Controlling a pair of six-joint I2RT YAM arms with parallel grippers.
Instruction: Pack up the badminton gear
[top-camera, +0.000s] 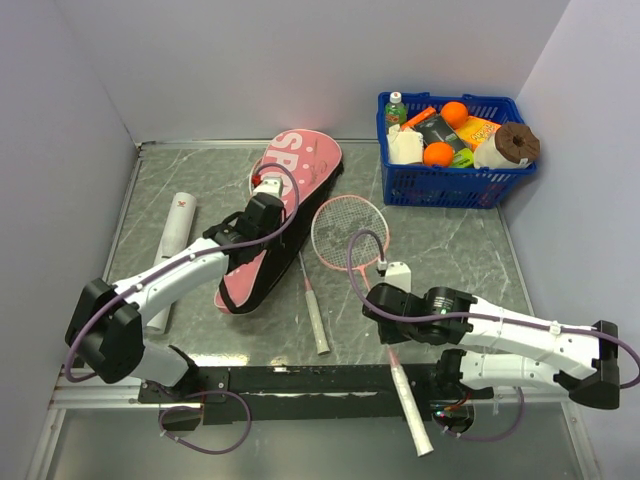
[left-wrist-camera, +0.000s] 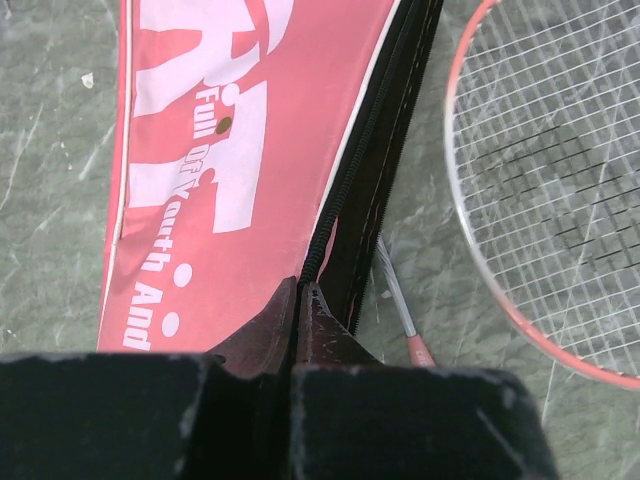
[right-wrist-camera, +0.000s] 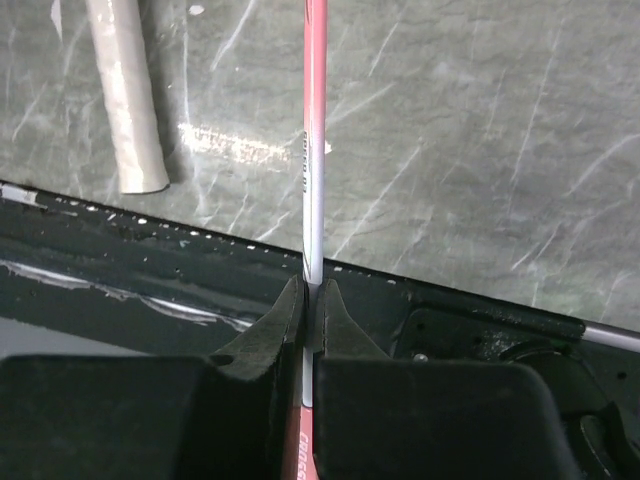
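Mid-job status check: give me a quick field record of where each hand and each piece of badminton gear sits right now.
left hand: shut on the zip edge of the pink bag
right hand: shut on the first racket's shaft
first racket: head held up off the table right of the bag, handle past the near edge
second racket: handle on the table, shaft running to the bag's opening, head hidden
white tube: lying left of the bag, untouched
shuttlecock: not in view
blue basket: back right corner, groceries inside
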